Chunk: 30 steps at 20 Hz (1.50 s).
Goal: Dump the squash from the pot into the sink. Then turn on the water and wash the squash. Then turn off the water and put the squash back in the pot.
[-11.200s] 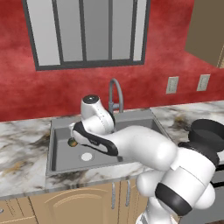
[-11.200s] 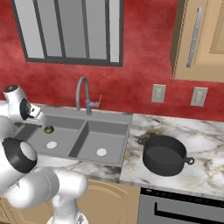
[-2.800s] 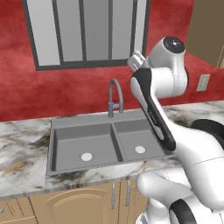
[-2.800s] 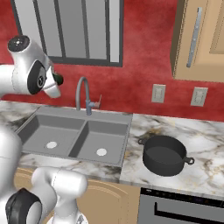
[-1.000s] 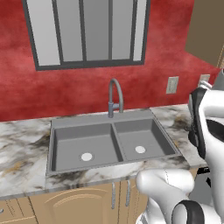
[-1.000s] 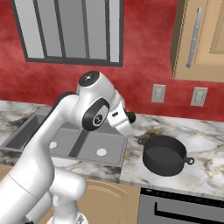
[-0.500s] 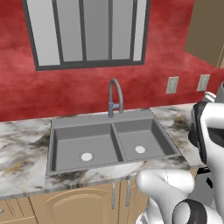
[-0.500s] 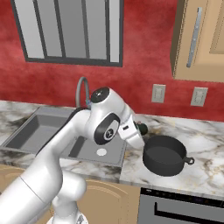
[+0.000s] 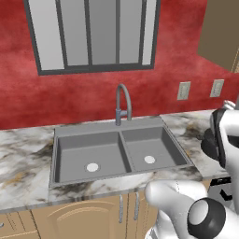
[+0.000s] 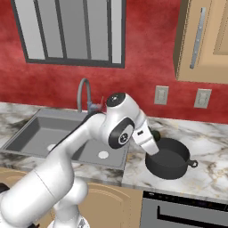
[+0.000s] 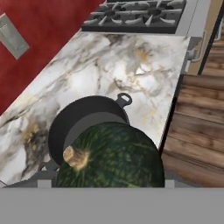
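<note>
The ribbed, dark green squash (image 11: pixel 111 157), topped by a tan stem, is seen held in the claw (image 10: pixel 153 149), clamped on it just above the round, shallow black pot (image 10: pixel 169 161). The pot rests on the veined marble counter (image 10: pixel 209 176), right of the grey double-basin sink (image 9: pixel 116 149).

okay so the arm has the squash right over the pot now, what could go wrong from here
1. In the hand view the squash hangs over the near side of the pot, not its middle. Released here, it may strike the rim and roll onto the marble counter.
2. The pot sits close to the counter's front edge, with wood floor beyond. A bounce that way could send the squash off the counter.
3. The end effector hovers low beside the pot; lowering further might nudge it.
</note>
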Motion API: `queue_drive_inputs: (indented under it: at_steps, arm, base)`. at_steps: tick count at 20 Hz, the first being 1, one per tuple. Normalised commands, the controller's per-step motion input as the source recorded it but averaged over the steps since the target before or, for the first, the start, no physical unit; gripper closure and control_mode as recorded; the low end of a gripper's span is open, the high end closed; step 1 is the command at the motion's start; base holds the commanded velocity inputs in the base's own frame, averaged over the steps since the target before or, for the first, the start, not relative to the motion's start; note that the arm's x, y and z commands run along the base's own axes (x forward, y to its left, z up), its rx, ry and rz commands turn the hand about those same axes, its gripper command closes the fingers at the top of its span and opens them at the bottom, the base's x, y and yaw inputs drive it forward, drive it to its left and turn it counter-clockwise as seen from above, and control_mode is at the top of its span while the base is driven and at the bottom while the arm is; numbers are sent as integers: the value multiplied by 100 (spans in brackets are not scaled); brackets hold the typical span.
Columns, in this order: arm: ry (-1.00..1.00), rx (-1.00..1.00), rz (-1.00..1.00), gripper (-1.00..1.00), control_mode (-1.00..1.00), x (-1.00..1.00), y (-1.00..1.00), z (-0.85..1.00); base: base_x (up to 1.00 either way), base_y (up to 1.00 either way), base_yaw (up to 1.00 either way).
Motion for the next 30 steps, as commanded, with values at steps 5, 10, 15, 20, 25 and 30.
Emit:
queue_drive_inputs:
  at_steps: [5,10,15,20,25,30]
  arm:
    - [6,0,0,100,-100,17,-18,-30]
    - [5,0,0,100,-100,17,-5,-45]
    - [1,1,0,100,-100,23,-1,-46]
    - [0,1,0,100,-100,29,-9,-20]
    - [2,2,0,100,-100,34,-19,-1]
    - [4,2,0,100,-100,32,-20,0]
  base:
    - [0,0,0]
    - [0,0,0]
    - [0,0,0]
    - [0,0,0]
    - [0,0,0]
    - [0,0,0]
